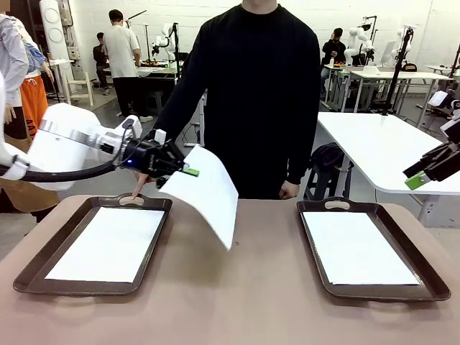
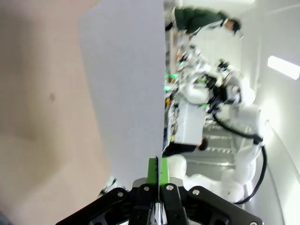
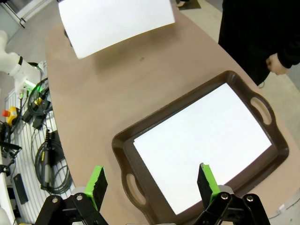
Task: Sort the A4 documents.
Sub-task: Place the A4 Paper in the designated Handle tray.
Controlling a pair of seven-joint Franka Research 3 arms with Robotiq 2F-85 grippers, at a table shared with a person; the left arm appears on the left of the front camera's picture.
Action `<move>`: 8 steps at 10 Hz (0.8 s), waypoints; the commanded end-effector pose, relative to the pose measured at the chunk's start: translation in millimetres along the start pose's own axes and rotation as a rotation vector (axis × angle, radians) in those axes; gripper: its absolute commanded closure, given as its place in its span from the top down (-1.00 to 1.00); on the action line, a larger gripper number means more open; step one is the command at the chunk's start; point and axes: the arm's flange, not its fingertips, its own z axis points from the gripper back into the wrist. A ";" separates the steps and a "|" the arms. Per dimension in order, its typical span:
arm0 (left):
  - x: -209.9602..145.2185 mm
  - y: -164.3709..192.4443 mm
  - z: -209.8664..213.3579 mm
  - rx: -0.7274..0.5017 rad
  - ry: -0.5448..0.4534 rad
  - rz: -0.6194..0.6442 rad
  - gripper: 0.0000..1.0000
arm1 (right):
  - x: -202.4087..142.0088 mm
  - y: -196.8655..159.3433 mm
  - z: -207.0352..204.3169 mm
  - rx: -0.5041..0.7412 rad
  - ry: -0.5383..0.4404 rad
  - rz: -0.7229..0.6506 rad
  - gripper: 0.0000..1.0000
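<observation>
Across a brown tabletop (image 1: 237,302), two dark brown handled trays are being shown, the left tray (image 1: 29,267) and the right tray (image 1: 424,284) lying well apart, with a white-walled workshop of white tables and other people being seen behind. A blank white sheet (image 1: 108,244) is being carried inside the left tray, and another blank sheet (image 1: 356,248) is lying inside the right tray; no writing, label or brand is being shown on either. A third A4 sheet (image 1: 208,190) is being held above the table between the trays by the left gripper (image 1: 188,172), whose jaws are being pressed together on the sheet's upper edge, so that the paper is hanging down and curving toward the table without being seen to touch it. In the left wrist view the green pads (image 2: 153,171) are being shown clamped flat against the sheet, which is rising from them as a plain pale surface with no print on it. The right gripper (image 1: 431,171) is being held high at the right side, above and beyond the right tray, with its jaws being kept wide apart and nothing between them. A person in a black top (image 1: 259,86) is standing at the far side, one hand (image 1: 141,183) being pressed by a fingertip beside the far handle of the left tray, the other hand (image 1: 289,190) hanging at the table's edge.
</observation>
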 end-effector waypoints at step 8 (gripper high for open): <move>-35.9 86.8 86.6 0.408 -0.069 0.116 -0.98 | 0.1 -0.3 -1.0 -0.010 0.003 0.000 1.00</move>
